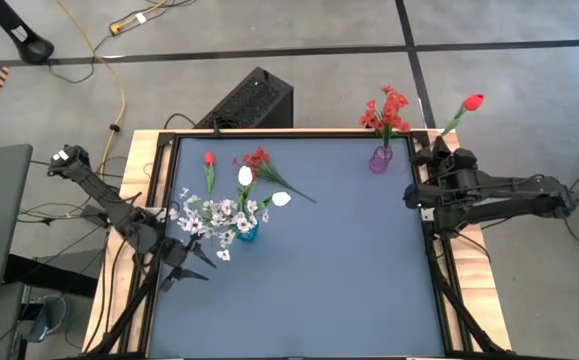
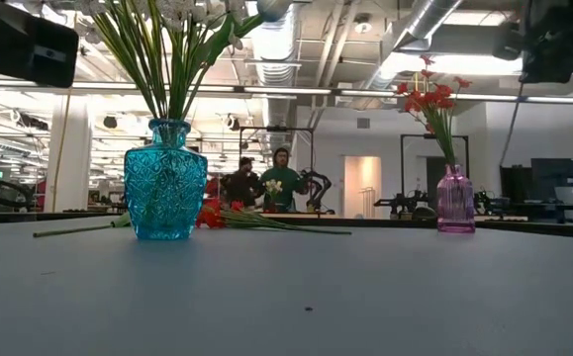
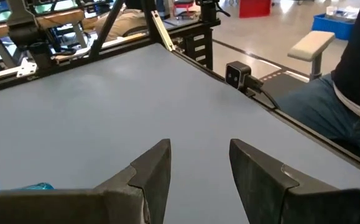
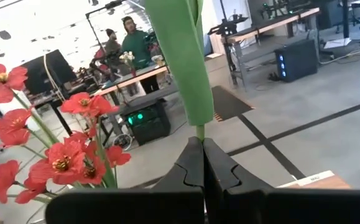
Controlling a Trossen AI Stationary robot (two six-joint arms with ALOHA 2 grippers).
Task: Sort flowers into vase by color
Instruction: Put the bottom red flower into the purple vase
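- Right gripper (image 1: 437,152) sits at the table's far right corner, fingers pressed together on the stem of a red tulip (image 1: 473,101); the bud pokes out past the far table edge, over the floor.
- Right wrist view: closed fingers (image 4: 195,165) pinch the stem, a green leaf (image 4: 183,59) fills the middle of the shot, the bud itself is cut off above.
- Purple vase (image 1: 380,159) just left of the right gripper, holding red blossom sprays (image 1: 387,110); not touching the gripper.
- Left gripper (image 1: 191,262) hovers at the near left, just near of the blue vase (image 1: 246,233), fingers spread and holding nothing; left wrist view shows bare tabletop between the fingers (image 3: 152,168), vase only a sliver at the edge.
- Blue vase holds white blossom sprays (image 1: 214,215); their heads are cropped in the low view.
- Lying loose on the table (image 1: 349,260), far of the blue vase: second red tulip (image 1: 209,159), red spray (image 1: 257,158); two white tulips (image 1: 245,176) (image 1: 281,198) stand in the vase.
- Low view: loose stems mostly visible, one out to each side of the blue vase.
- People (image 2: 281,178) stand in the room background.
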